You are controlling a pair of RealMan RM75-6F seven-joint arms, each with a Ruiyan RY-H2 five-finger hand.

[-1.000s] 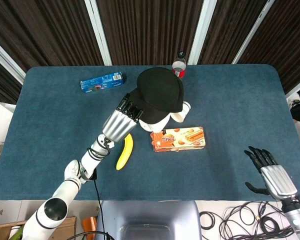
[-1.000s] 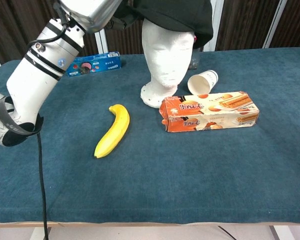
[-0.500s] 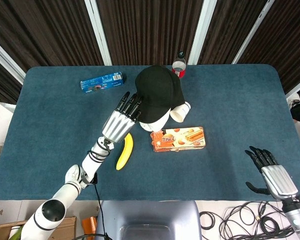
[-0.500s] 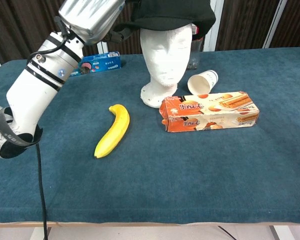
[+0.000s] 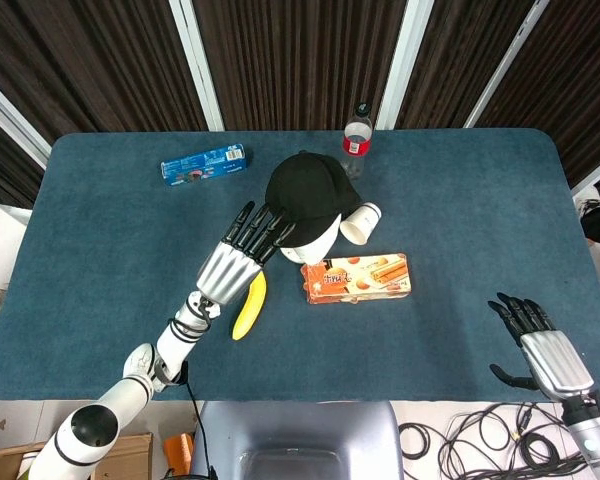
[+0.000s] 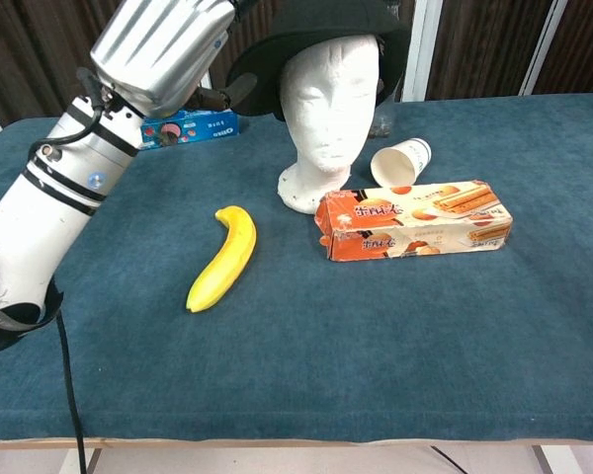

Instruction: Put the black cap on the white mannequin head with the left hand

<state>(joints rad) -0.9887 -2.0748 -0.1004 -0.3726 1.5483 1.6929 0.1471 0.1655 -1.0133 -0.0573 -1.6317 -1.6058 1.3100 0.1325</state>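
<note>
Cap (image 5: 302, 190) sits on the head (image 6: 328, 109).
My left hand (image 5: 242, 252) hovers just left of it, fingers spread, holding nothing.

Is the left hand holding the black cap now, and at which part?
It holds nothing: the left hand is open, fingers spread beside the black cap, which sits on the mannequin head.
</note>
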